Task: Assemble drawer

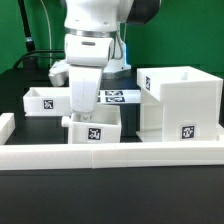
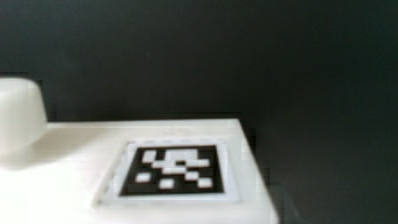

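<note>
The tall white drawer casing [image 1: 180, 100] stands at the exterior view's right, open side up, with a tag low on its front. One shallow white tray [image 1: 42, 101] lies at the left. A second tray [image 1: 98, 131] with a tag lies in the front centre, directly under my gripper [image 1: 84, 113]. The gripper reaches down to this tray's top edge; its fingers are hidden between the hand and the tray. In the wrist view I see the tray's tagged white face [image 2: 178, 172] very close and its round knob [image 2: 16, 118]. No fingers show there.
The long low white border wall [image 1: 110, 157] runs across the front. The marker board [image 1: 118, 97] lies flat behind the front tray, between the arm and the casing. Dark table surface [image 2: 214, 50] lies beyond the tray.
</note>
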`<action>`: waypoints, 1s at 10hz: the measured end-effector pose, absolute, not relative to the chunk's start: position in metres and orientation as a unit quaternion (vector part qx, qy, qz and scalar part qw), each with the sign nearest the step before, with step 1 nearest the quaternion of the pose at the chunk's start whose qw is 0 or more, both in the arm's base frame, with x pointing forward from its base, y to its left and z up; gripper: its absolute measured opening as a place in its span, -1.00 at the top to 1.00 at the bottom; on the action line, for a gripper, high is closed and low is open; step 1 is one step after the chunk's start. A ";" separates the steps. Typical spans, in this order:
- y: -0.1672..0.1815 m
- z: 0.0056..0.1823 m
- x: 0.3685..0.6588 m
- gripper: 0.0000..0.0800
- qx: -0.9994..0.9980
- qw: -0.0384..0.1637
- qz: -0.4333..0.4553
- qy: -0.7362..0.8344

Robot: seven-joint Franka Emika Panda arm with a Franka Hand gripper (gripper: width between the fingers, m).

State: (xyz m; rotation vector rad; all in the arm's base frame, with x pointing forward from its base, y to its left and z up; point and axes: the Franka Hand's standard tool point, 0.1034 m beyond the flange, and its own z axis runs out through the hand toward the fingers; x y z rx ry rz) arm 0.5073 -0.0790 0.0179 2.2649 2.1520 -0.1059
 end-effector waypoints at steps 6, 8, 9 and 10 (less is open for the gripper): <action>-0.099 0.016 0.501 0.89 0.731 -0.028 -0.004 0.682; -0.093 0.018 0.506 0.89 0.721 -0.031 -0.007 0.692; -0.087 0.021 0.515 0.89 0.707 -0.034 -0.009 0.707; -0.083 0.020 0.523 0.89 0.693 -0.033 -0.012 0.720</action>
